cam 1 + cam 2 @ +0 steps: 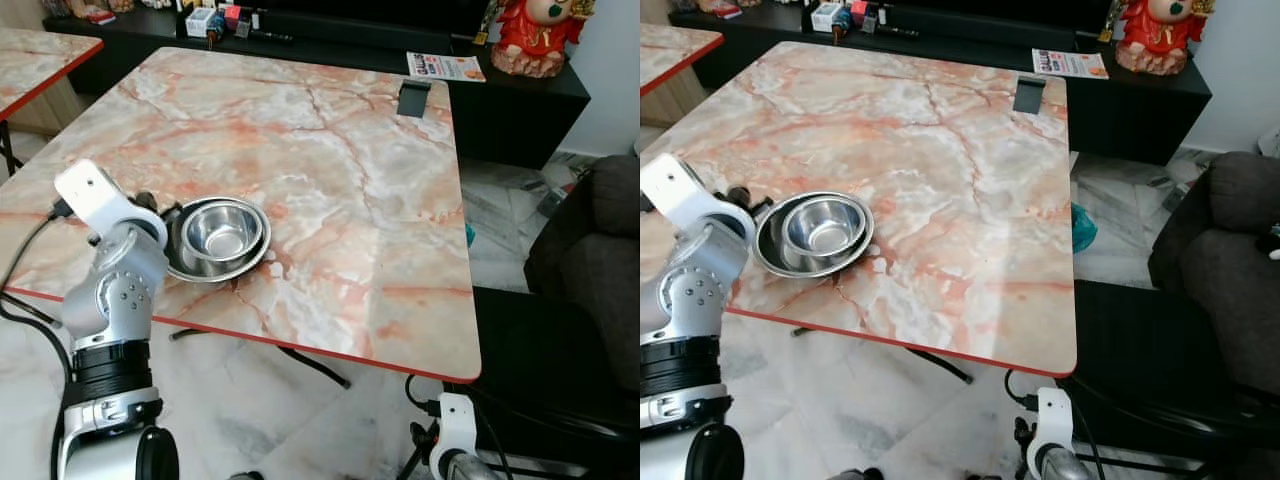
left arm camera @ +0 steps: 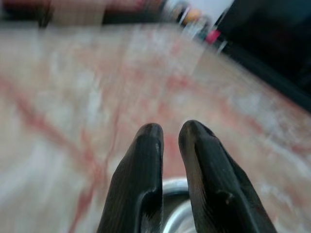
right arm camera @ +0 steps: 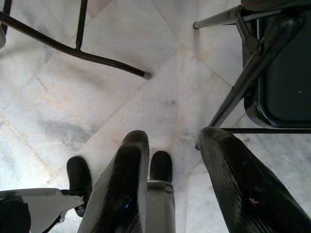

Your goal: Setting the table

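From the head camera you see the marble table (image 1: 330, 150) with two nested steel bowls (image 1: 217, 238) near its near-left edge, the smaller sitting inside the larger. Your left arm's wrist (image 1: 112, 275) stands just left of the bowls, its fingers reaching toward the rim. At the far right of the table a small dark stand (image 1: 412, 98) sits upright; beyond it a black cabinet (image 1: 520, 95) carries a leaflet (image 1: 445, 67) and a red figurine (image 1: 535, 35). A dark sofa (image 1: 1225, 270) fills the right.

In the left wrist view, the left gripper (image 2: 170, 133) is nearly closed, empty, above the bowls' rim.

In the right wrist view, the right gripper (image 3: 175, 141) hangs spread, empty, over the floor (image 3: 121, 92) among black chair legs (image 3: 73, 51).
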Available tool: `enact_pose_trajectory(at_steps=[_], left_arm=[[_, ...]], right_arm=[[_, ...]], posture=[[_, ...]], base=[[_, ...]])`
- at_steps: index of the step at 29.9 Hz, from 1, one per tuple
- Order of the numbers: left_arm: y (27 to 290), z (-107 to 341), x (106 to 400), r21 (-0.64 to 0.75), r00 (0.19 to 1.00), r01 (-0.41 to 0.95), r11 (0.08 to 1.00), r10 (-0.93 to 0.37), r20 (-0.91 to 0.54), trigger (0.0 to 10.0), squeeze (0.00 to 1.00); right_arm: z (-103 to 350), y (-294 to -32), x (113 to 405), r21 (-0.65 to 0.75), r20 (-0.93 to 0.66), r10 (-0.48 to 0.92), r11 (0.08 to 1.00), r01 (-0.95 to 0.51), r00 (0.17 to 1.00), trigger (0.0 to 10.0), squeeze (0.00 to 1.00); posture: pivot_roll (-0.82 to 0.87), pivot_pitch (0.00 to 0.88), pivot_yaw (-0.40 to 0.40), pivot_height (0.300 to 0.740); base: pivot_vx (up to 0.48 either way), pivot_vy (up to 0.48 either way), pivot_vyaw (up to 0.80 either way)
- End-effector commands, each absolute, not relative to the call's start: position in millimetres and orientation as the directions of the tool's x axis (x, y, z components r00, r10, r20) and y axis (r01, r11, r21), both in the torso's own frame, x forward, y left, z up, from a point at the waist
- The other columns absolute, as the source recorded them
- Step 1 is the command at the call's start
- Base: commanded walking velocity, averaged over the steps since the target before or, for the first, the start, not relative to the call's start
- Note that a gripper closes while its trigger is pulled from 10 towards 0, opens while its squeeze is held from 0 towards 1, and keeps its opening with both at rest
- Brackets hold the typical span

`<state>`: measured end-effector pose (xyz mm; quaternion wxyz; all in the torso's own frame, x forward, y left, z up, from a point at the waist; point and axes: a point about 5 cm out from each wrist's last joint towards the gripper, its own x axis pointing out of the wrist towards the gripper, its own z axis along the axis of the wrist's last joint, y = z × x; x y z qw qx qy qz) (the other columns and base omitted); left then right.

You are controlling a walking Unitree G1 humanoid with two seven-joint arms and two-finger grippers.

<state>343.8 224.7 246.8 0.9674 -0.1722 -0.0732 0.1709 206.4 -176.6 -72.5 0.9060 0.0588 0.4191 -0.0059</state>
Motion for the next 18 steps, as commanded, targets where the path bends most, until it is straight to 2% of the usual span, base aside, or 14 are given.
enact_pose_trajectory(at_steps=[1,4,7,8,9,10,13,18], left_arm=[[224,253,342,-0.228,0.92,-0.296,0.928,0.342,0.194,10.0,0.0],[233,233,340,-0.024,0.906,-0.369,0.929,0.366,0.211,10.0,0.0],[240,219,337,0.01,0.904,-0.387,0.922,0.377,0.203,10.0,0.0],[246,208,334,0.108,0.896,-0.417,0.902,0.388,0.216,10.0,0.0],[246,208,334,0.108,0.896,-0.417,0.902,0.388,0.216,10.0,0.0],[250,201,330,0.167,0.892,-0.429,0.888,0.387,0.235,10.0,0.0],[253,193,322,0.136,0.891,-0.403,0.905,0.353,0.287,10.0,0.0],[242,184,313,0.14,0.902,-0.331,0.933,0.269,0.338,10.0,0.0]], right_arm=[[-74,-176,204,0.106,-0.767,0.04,0.992,0.065,0.64,10.0,0.0],[-73,-176,205,0.112,-0.762,0.042,0.991,0.068,0.646,10.0,0.0],[-73,-176,205,0.114,-0.759,0.04,0.991,0.072,0.65,10.0,0.0],[-73,-177,205,0.113,-0.759,0.038,0.991,0.074,0.65,10.0,0.0],[-73,-177,205,0.113,-0.759,0.038,0.991,0.074,0.65,10.0,0.0],[-73,-178,205,0.111,-0.758,0.035,0.991,0.076,0.651,10.0,0.0],[-73,-180,204,0.106,-0.752,0.025,0.991,0.083,0.659,10.0,0.0],[-72,-180,206,0.112,-0.74,0.024,0.99,0.088,0.672,10.0,0.0]], posture=[[0.08,0.117,-0.058,0.74],[0.07,0.12,-0.056,0.74],[0.07,0.119,-0.057,0.74],[0.07,0.121,-0.057,0.74],[0.07,0.121,-0.057,0.74],[0.08,0.123,-0.058,0.74],[0.08,0.125,-0.058,0.74],[0.08,0.127,-0.057,0.74]], base=[[0.0,0.0,0.0],[0.0,0.0,0.0],[0.0,0.0,0.0],[0.0,0.0,0.0],[0.0,0.0,0.0],[0.0,0.0,0.0],[0.0,0.0,0.0],[0.0,0.0,0.0]])
